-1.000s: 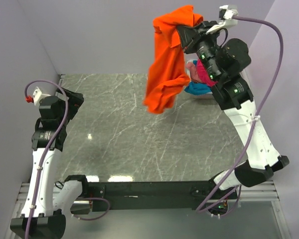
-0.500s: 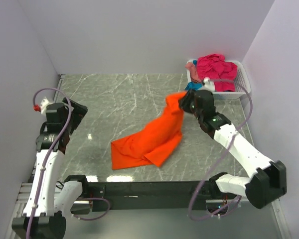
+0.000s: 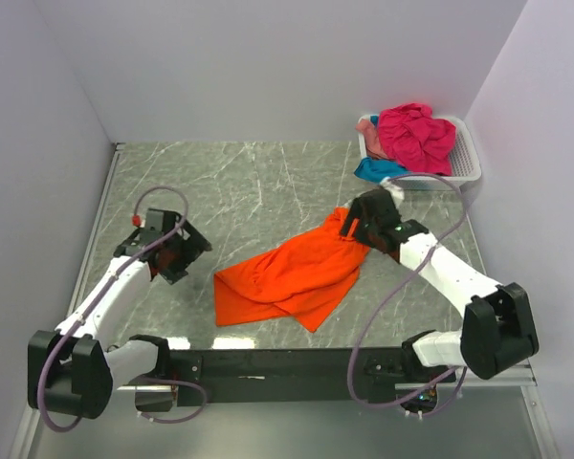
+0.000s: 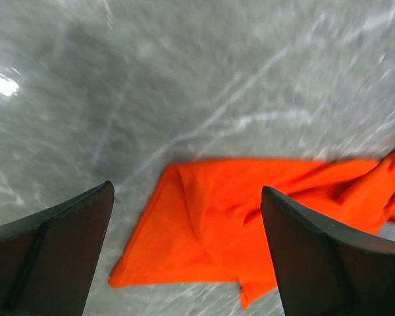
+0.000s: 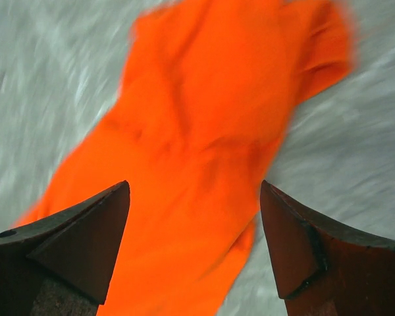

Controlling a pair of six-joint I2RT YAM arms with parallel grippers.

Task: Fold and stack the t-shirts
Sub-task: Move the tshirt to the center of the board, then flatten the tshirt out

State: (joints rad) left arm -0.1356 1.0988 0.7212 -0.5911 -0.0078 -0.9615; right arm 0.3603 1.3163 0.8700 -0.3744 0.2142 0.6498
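The right gripper (image 3: pixel 348 226) is released: in its wrist view the two dark fingers (image 5: pixel 79 243) stand wide apart with nothing clamped between them, and the orange shirt (image 3: pixel 292 273) lies flat beneath the gap. From above, this gripper sits low over the shirt's far right end, the end nearest the basket.

The left gripper (image 3: pixel 193 249) is spread open too and holds nothing. It hangs low over the bare marble table (image 3: pixel 230 186), just beside the shirt's left edge but not touching it.

The orange shirt is stretched out and rumpled in a slanted strip across the middle of the table, between the two grippers.

In the far right corner stands a white basket (image 3: pixel 467 164) with a magenta shirt (image 3: pixel 416 134) piled on top, a teal one (image 3: pixel 375 170) hanging at its near left side, and a pale pink one (image 3: pixel 367 125) at its left rim.
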